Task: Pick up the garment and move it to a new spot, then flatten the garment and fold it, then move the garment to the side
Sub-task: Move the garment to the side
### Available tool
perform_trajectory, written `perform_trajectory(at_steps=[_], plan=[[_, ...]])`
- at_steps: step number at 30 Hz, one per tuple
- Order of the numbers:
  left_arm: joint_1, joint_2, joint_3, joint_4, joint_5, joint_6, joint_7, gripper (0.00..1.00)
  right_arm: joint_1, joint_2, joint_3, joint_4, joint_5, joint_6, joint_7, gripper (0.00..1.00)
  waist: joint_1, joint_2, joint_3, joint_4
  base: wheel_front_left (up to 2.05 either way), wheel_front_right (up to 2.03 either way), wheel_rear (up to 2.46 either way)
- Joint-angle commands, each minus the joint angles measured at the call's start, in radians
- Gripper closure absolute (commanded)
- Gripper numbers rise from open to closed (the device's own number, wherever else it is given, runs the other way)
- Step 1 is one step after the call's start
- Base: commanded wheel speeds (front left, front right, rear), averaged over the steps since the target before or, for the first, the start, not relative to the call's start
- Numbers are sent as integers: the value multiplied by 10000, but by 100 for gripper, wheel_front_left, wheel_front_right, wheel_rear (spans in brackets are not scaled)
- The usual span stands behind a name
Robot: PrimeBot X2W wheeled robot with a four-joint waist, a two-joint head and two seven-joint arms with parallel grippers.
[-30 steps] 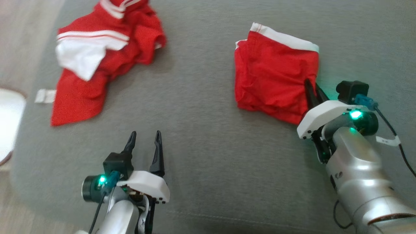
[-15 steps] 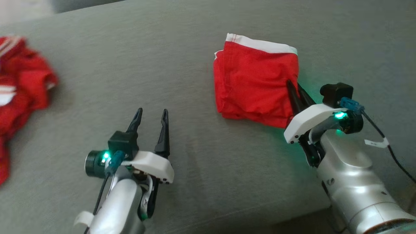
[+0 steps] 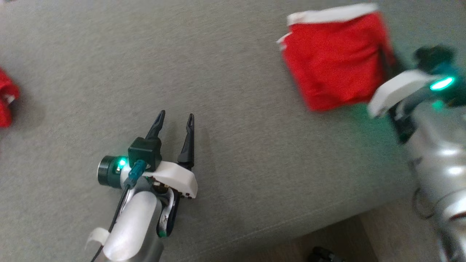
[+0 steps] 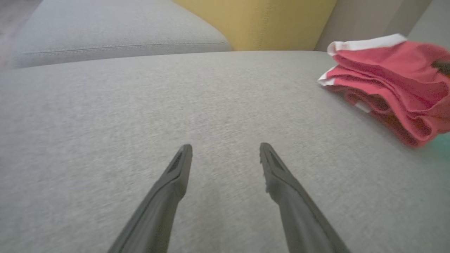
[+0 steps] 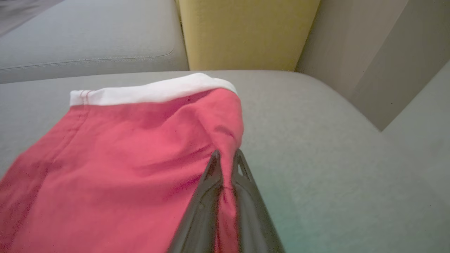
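Right wrist view: right gripper [image 5: 227, 154] jaws clench the garment [image 5: 123, 151] at its side edge; soft, probably floppy; left gripper [image 4: 225, 149] jaws released.

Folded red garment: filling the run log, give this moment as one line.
right gripper: shut on folded red white-banded garment | left gripper: open, empty | surface: grey fabric cushion

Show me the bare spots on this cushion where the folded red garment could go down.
Widest free patch: grey cushion between the left gripper and the folded garment. Another lies between the left gripper and the other red garment at the left edge. Crowded: the right end, where the right gripper pinches the folded garment's edge.
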Motion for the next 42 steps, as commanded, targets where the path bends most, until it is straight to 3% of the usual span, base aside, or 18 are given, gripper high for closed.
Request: perform_trajectory(at_steps=[1,10,16,17,20,25,26,27,28,34,40,42], plan=[[-332,83,305,-279,104,7,-53,0,-355,-137,5,-108,-136,-11,-133,100,0,0,253,368,0,0,0],[-72,83,618,-348,325,-80,-53,0,-1594,-1686,-1684,1165,-1530,-11,-124,100,0,0,614,1178,0,0,0],[-34,83,679,-393,333,-74,-53,0,-1715,-2002,-2753,1284,-2288,-11,-128,100,0,0,642,1256,0,0,0],[-44,83,673,-394,328,-74,-53,0,-1711,-2048,-2924,1289,-2416,-11,-129,96,0,0,635,1262,0,0,0],[-70,83,649,-385,294,-73,-53,0,-1682,-2138,-3433,1198,-2800,-11,-130,100,0,0,589,1294,0,0,0],[7,83,752,-336,273,-24,-53,0,-1521,-2002,-4136,979,-3429,-11,-132,100,0,0,483,1364,0,0,0],[43,83,787,-318,279,-19,-53,0,-1493,-1934,-4290,916,-3513,-11,-132,80,0,0,460,1373,0,0,0],[74,83,823,-299,291,-24,-53,0,-1457,-1886,-4441,836,-3606,-11,-132,17,0,0,443,1384,0,0,0],[104,83,857,-288,297,-25,-53,0,-1420,-1818,-4575,837,-3682,-11,-132,0,0,0,417,1401,0,0,0],[278,83,1029,-376,221,32,-53,0,-1179,-1176,-5022,-572,-4209,-11,-133,0,0,0,103,1540,0,0,0],[579,83,1209,-568,214,310,-53,0,-249,503,-4761,-2666,-3464,-11,-133,0,0,0,-622,1843,0,0,0],[693,83,1228,-590,242,390,-53,0,371,793,-4252,-3152,-3192,-11,-133,0,0,0,-925,2046,0,0,0]])
